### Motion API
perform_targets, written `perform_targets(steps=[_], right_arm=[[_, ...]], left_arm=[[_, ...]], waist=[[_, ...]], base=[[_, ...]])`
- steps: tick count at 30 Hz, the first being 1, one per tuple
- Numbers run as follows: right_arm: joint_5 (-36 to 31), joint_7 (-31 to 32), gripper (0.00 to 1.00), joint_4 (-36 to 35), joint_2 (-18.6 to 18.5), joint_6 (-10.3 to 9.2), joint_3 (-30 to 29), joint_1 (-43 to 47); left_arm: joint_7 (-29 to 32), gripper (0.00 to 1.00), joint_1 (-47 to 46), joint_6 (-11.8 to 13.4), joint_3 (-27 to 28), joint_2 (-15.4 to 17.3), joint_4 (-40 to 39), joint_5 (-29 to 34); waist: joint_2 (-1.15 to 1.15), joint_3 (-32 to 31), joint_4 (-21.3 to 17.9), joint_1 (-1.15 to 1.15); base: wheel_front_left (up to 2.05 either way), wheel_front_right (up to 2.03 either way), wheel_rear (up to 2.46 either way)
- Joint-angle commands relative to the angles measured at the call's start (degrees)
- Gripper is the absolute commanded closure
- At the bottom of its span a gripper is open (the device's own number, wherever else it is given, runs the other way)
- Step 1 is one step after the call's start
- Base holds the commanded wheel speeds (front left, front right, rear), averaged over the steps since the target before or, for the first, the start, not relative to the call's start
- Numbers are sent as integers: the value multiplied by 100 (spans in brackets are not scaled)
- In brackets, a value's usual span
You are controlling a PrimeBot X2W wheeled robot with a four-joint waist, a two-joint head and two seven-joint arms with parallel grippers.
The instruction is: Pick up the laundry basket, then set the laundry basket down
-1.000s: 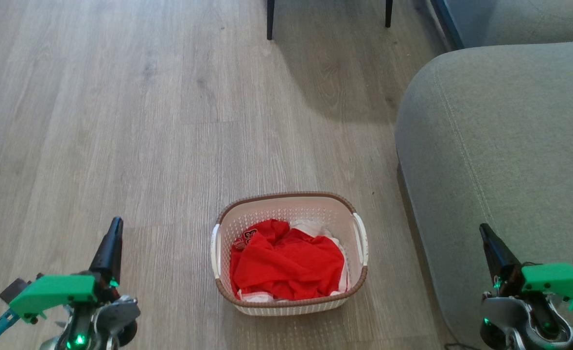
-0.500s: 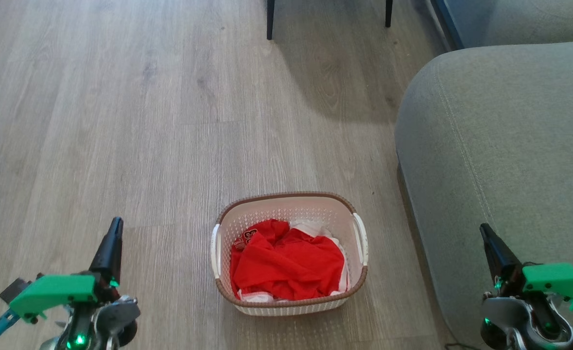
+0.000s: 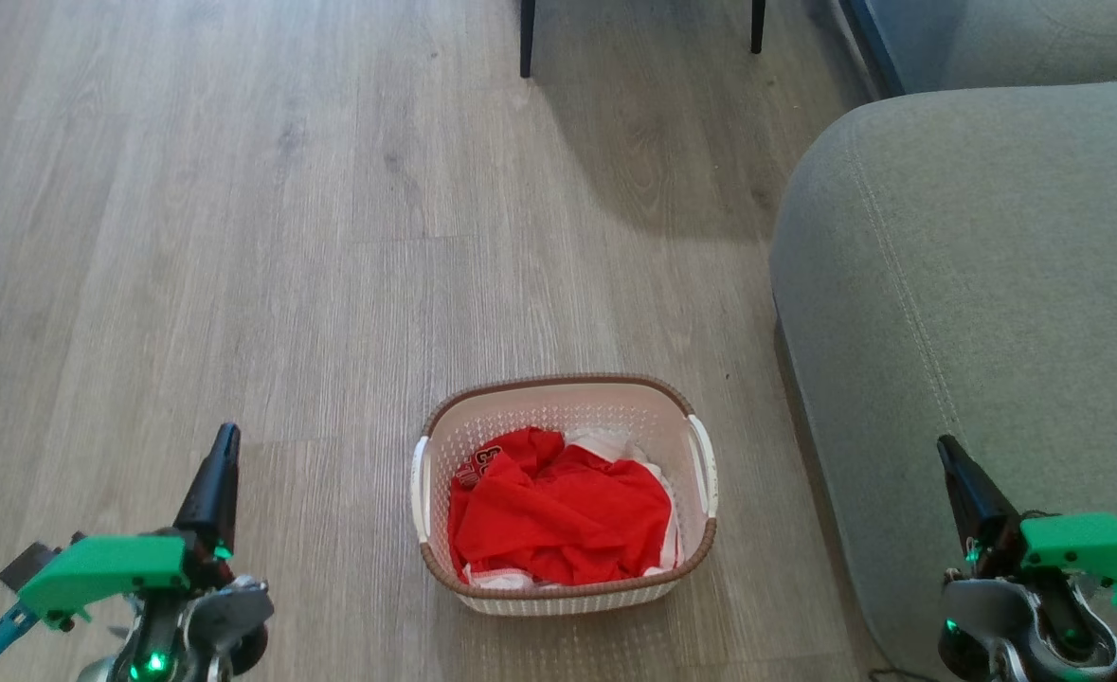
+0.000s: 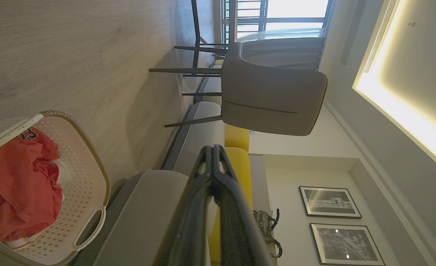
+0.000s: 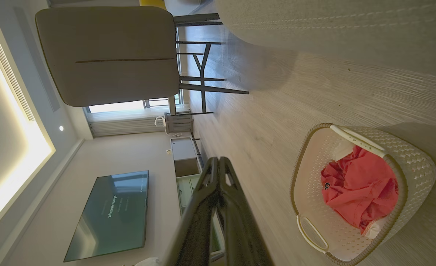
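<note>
Wood-look floor (image 3: 236, 237) runs across the head view, w/ a grey sofa (image 3: 975, 284) at 3 o'clock and two dark chair legs (image 3: 526, 38) at 12. The laundry basket (image 3: 558, 381) stands upright on the floor at 6 o'clock, low centre, near the sofa's edge but apart from it. A red garment (image 3: 558, 516) is bunched inside over sth white.

The left gripper (image 3: 225, 436) is at 8 o'clock, fingers pressed together w/ nothing btwn them, tip pointing to 12. The basket lies at approx 3 o'clock from it, well apart.

The right gripper (image 3: 944, 447) is at 4 o'clock, in front of the sofa, fingers likewise together & empty. The basket is at approx 9 o'clock from it, well apart.

So the basket sits btwn the two grippers, neither touching its white side handles. In the left wrist view it shows at 8 o'clock of the joined fingertips, and in the right wrist view at 4 o'clock.
</note>
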Motion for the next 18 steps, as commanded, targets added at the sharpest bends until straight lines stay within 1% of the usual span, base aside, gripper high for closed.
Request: perform_targets(steps=[1,18], right_arm=[[-40,35,100,-181,-60,-9,93,-277],[-55,50,100,-180,-46,-9,74,-278]], left_arm=[[42,100,-313,-40,212,33,-186,-21],[44,100,-313,-40,213,32,-186,-19]], waist=[[0,0,0,0],[0,0,0,0]], base=[[0,0,0],[0,0,0]])
